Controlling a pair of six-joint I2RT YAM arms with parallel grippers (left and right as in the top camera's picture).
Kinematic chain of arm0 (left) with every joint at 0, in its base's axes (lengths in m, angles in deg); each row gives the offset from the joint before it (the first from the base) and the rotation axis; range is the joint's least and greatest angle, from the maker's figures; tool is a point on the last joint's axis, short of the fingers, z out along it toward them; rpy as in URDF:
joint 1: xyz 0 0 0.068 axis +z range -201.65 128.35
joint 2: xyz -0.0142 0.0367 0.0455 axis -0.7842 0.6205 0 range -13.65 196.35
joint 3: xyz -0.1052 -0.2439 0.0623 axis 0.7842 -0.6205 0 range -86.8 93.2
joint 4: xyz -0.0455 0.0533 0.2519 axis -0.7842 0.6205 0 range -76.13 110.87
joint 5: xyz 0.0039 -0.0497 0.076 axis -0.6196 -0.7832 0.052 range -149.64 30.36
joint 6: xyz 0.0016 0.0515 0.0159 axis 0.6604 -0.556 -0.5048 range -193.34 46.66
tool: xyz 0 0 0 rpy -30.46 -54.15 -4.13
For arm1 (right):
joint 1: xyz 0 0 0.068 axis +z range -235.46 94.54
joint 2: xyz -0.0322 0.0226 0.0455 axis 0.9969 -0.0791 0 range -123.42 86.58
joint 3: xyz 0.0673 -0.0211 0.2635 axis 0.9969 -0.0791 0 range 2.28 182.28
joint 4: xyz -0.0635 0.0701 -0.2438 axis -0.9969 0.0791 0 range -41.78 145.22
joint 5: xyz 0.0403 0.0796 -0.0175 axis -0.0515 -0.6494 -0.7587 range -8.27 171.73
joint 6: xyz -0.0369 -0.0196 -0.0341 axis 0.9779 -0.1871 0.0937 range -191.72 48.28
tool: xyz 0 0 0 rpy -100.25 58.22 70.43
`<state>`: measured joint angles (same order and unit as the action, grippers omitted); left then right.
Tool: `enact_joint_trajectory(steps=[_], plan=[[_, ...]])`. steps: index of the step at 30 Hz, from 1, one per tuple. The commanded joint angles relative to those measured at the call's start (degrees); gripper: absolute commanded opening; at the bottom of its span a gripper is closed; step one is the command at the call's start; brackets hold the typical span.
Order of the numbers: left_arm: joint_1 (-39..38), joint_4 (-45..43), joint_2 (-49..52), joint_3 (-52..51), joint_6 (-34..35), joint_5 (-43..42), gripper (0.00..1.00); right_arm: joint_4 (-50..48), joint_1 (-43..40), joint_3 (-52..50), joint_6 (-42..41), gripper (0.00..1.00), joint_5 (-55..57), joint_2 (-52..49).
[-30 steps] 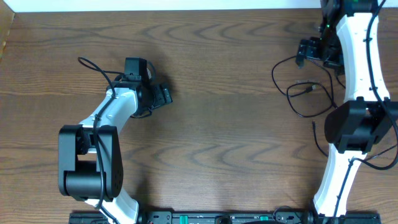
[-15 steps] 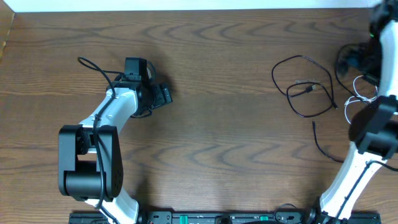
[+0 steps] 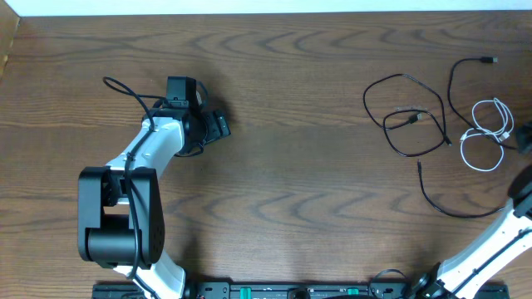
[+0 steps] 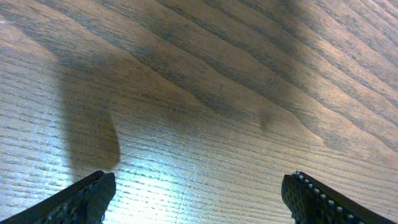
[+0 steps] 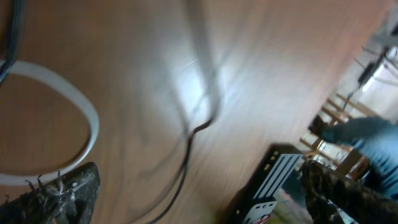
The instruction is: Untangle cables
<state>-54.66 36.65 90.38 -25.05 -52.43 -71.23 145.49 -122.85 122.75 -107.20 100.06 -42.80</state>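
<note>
All the cables sit on the right side of the surface, in both its far and near halves. The white cable (image 3: 486, 137) is coiled in small loops closest to the right edge, the looped black cable (image 3: 405, 116) is just inward of it, and the second black cable (image 3: 445, 203) curves toward the front edge. A black strand meets the white coil, though whether they are tangled cannot be told. The right gripper (image 5: 199, 196) is spread wide and empty right at the white coil, which lies off to one side of it, with a blurred black strand running between its fingers. The left gripper (image 4: 199, 198), also spread and empty, hangs over bare wood well apart from the cables. The right arm is therefore the nearer one, and its likely reach is inward from the right edge.
</note>
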Motion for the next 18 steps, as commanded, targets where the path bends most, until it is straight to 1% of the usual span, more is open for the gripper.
enact_joint_trajectory(steps=[1, 6, 9, 10, 12, 13, 14, 15, 16, 17, 18], plan=[[0.1, 0.1, -1.1, 0.4, 0.4, 1.2, 0.90, 0.0, -3.7, -0.7, -5.4, 0.99, 5.2, 2.5], [0.1, 0.1, -1.1, 0.4, 0.4, 1.1, 0.90, -1.5, -8.4, -4.1, -5.7, 0.99, 3.5, 2.5], [0.1, 0.1, -1.1, 0.4, 0.4, 1.1, 0.90, -5.2, -10.4, -7.7, -5.5, 0.99, -0.2, 2.5], [0.1, 0.1, -1.1, 0.4, 0.4, 1.1, 0.90, -7.3, -11.1, -9.6, -3.8, 0.99, -3.3, 2.5], [0.1, 0.1, -1.1, 0.4, 0.4, 1.1, 0.90, -12.0, -11.8, -12.5, 5.3, 0.99, -10.8, 2.5], [0.1, 0.1, -1.1, 0.4, 0.4, 1.1, 0.90, -14.3, -11.9, -14.0, 10.6, 0.96, -15.0, 2.5], [0.1, 0.1, -1.1, 0.4, 0.4, 1.1, 0.90, -16.2, -11.9, -15.1, 14.6, 0.88, -18.6, 2.5], [0.1, 0.1, -1.1, 0.4, 0.4, 1.1, 0.90, -17.4, -11.9, -16.0, 16.9, 0.83, -20.8, 2.5], [0.1, 0.1, -1.1, 0.4, 0.4, 1.1, 0.90, -18.3, -11.7, -16.7, 17.5, 0.82, -21.2, 2.5], [0.1, 0.1, -1.1, 0.4, 0.4, 1.1, 0.90, -18.6, -11.7, -17.0, 17.5, 0.76, -20.7, 2.5], [0.1, 0.1, -1.1, 0.4, 0.4, 1.1, 0.90, -18.6, -11.6, -17.0, 17.5, 0.65, -20.0, 2.5]])
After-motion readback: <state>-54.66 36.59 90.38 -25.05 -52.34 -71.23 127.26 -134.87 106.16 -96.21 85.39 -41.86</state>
